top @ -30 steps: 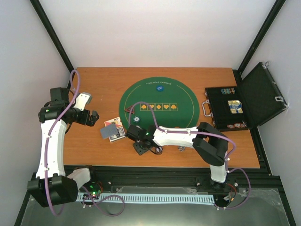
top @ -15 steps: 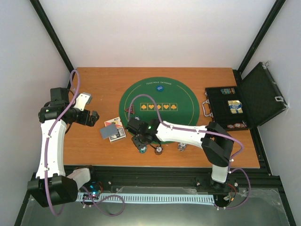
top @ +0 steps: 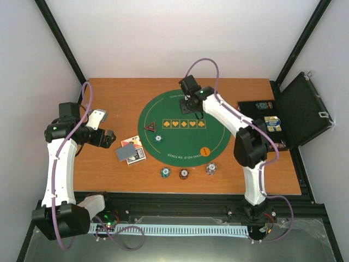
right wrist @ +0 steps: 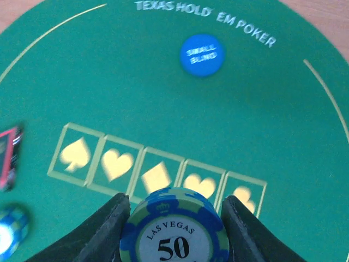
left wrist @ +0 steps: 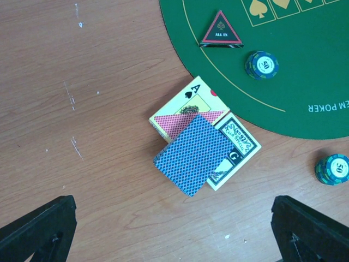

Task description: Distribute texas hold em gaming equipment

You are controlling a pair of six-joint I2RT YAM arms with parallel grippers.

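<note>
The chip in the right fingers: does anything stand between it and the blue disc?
Nothing visible does. Only the green mat, with its printed suit boxes, lies between the chip and the blue disc.

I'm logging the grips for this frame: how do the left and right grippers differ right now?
The left gripper stands wide open and empty; the right gripper is shut on a blue-edged 50 chip. The left gripper hangs over the card pile on the wooden table; the right gripper is over the green mat, by its suit boxes. Both point downward.
</note>
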